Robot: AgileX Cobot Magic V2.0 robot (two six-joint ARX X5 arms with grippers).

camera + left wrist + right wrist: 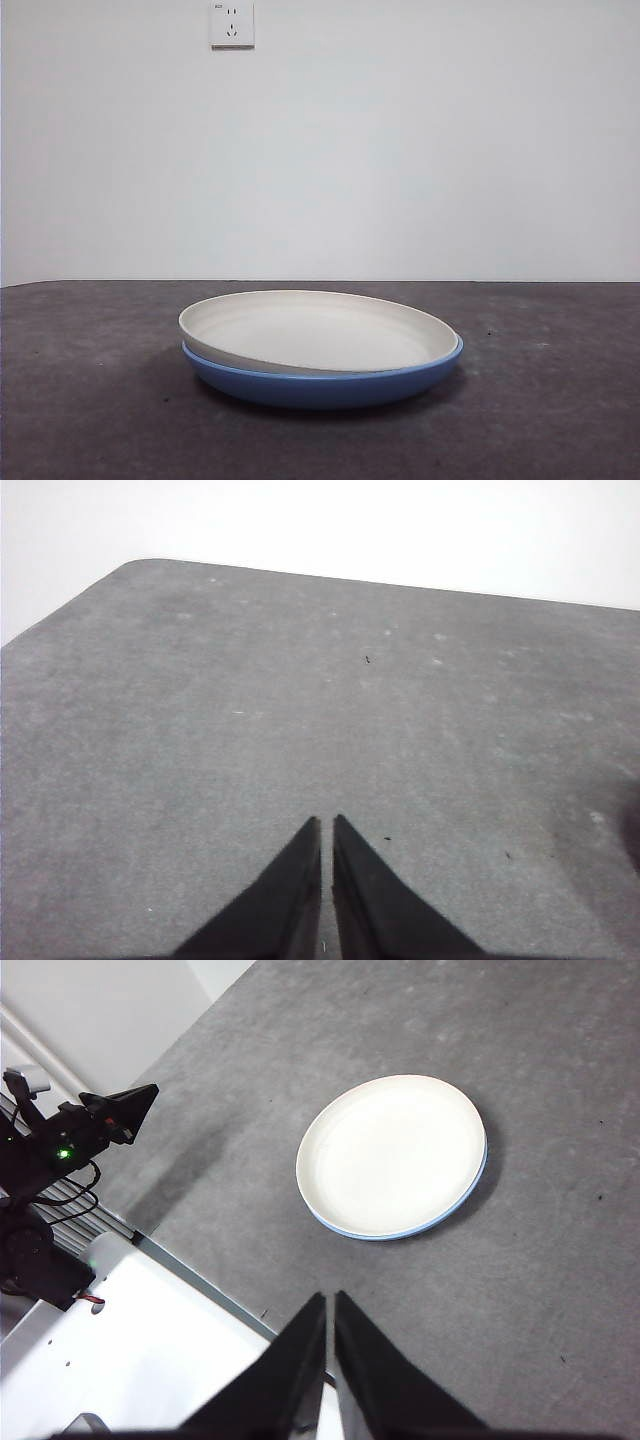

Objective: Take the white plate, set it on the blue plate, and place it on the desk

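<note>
With both arms clear, I see the white plate [318, 330] nested in the blue plate [322, 383] on the desk [90, 400].

On my left wrist feed, the left gripper [326, 823] is closed and empty over bare desk. On the right wrist feed, the right gripper [329, 1299] is closed, holding nothing, well apart from the stacked plates.
</note>
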